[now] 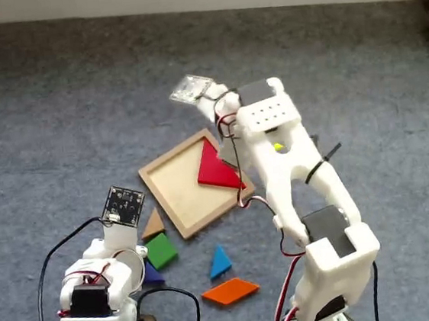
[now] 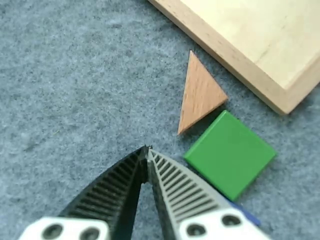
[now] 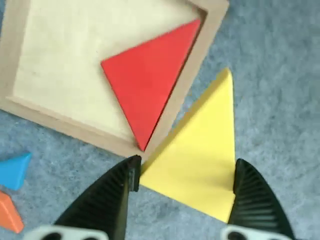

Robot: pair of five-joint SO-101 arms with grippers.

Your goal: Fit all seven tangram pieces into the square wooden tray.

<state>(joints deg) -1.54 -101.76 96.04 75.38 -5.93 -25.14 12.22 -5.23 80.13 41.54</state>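
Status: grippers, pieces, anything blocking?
Left gripper shut, beside green square. Right gripper closed on yellow triangle, holding it up by tray. Red triangle in tray; nothing blocking.

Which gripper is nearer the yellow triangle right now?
Right. The right gripper holds the yellow triangle between its jaws, above the table; the left gripper is by the green square, across the wooden tray.
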